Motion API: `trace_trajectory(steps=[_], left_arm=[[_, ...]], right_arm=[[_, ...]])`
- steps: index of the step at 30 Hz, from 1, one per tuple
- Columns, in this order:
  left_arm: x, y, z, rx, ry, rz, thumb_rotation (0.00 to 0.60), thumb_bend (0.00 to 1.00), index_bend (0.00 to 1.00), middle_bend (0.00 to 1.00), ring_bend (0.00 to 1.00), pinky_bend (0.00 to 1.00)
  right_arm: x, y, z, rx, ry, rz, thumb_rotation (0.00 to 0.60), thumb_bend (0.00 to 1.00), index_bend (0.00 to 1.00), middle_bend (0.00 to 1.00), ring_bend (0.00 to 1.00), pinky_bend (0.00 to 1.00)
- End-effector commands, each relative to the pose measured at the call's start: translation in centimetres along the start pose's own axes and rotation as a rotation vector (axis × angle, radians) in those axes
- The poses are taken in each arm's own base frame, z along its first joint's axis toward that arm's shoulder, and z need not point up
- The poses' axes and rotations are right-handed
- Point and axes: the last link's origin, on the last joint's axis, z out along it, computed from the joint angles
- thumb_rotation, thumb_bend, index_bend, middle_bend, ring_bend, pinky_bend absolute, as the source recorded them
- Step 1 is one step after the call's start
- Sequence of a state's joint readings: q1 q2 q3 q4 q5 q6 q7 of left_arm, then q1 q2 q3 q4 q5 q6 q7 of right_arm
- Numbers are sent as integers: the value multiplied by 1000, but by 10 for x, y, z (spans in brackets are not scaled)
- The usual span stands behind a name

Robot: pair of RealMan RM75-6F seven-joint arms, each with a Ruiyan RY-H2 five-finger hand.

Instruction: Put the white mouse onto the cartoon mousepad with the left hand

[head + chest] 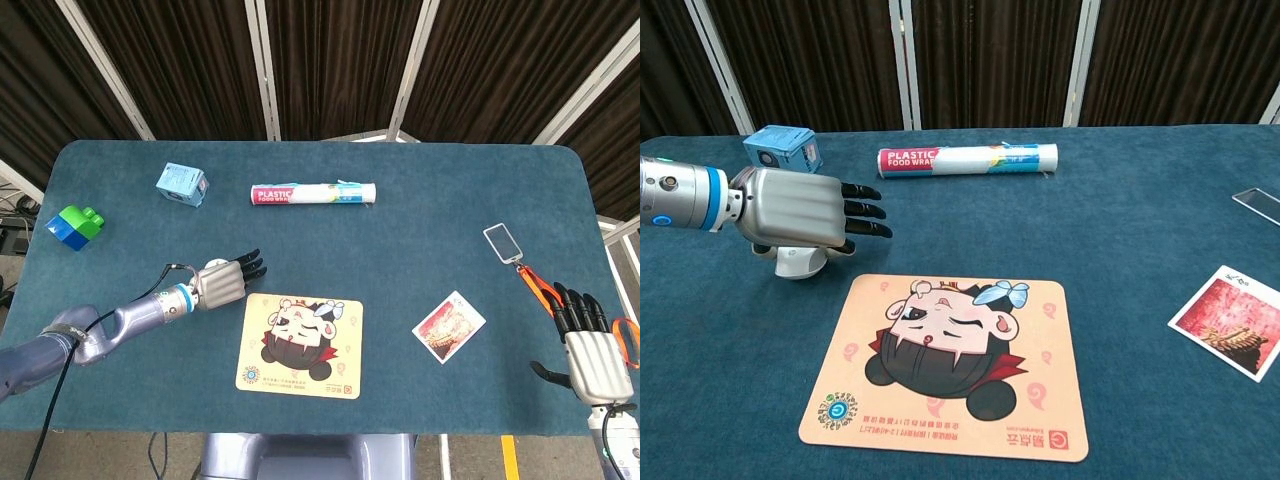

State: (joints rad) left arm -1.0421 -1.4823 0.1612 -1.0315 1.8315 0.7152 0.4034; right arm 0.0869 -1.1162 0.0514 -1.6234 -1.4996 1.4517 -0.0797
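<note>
The white mouse (800,262) shows clearly only in the chest view, low on the table under my left hand (800,205), just off the far left corner of the cartoon mousepad (950,360). The palm covers the mouse, the dark fingers stretch out past it to the right, and the thumb curls down beside it. In the head view the left hand (228,280) hides most of the mouse and sits at the upper left edge of the mousepad (300,335). My right hand (597,360) hovers over the table's front right corner, fingers apart and empty.
A plastic food wrap roll (313,193) lies at the back middle, a light blue box (181,184) to its left. A green and blue block (74,226) sits far left. A picture card (448,326) and a clear tag with an orange strap (502,241) lie right.
</note>
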Motion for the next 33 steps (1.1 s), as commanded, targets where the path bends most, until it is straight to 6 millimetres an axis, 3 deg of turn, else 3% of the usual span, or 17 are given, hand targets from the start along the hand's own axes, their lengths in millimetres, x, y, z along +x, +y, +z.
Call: trace_trajectory(steps=[1, 12, 33], left_arm=[[7, -3, -1, 3, 27, 10, 600, 129, 544, 0, 0, 0], [47, 3, -5, -20, 123, 5, 600, 132, 558, 0, 0, 0], [106, 74, 19, -138, 242, -37, 600, 136, 558, 0, 0, 0]], right_arm=[[0, 0, 0, 0, 0, 0, 600, 86, 0, 0, 0, 0], [0, 0, 0, -1, 0, -2, 600, 86, 0, 0, 0, 0], [0, 0, 0, -1, -1, -3, 600, 86, 0, 0, 0, 0]])
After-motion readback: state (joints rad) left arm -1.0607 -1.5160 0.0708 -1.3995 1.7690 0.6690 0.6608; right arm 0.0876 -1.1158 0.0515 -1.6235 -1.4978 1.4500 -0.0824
